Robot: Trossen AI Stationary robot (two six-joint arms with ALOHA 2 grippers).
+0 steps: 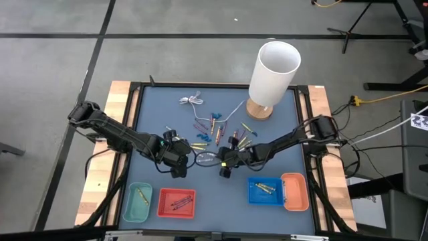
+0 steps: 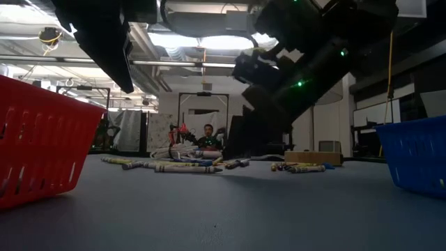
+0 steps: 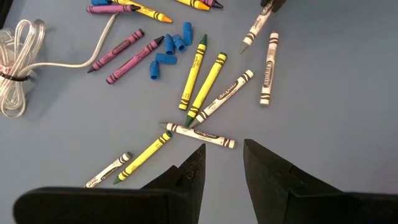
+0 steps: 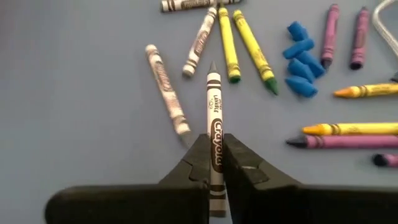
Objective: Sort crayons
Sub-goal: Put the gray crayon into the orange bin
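Item: grey-white crayon (image 4: 214, 134), mid-table among the scattered crayons (image 3: 199, 87), pinched lengthwise by right gripper (image 4: 214, 163); best lifted straight, level; left gripper (image 3: 222, 163) hovers nearby, jaws parted, empty.

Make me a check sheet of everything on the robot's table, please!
Surface: blue-grey table top, wooden side strips.
Job's things: loose crayons mid-table, yellow, purple, white; a few already in the teal bin, red bin and blue bin; orange bin looks empty.
Clutter: small blue bits; white lamp on a wooden base.
Grippers: right gripper shut on a white crayon; left gripper open above the pile, holding nothing.
Cables: coiled white cable on the table.
Surroundings: grey floor, yellow cord, stands.
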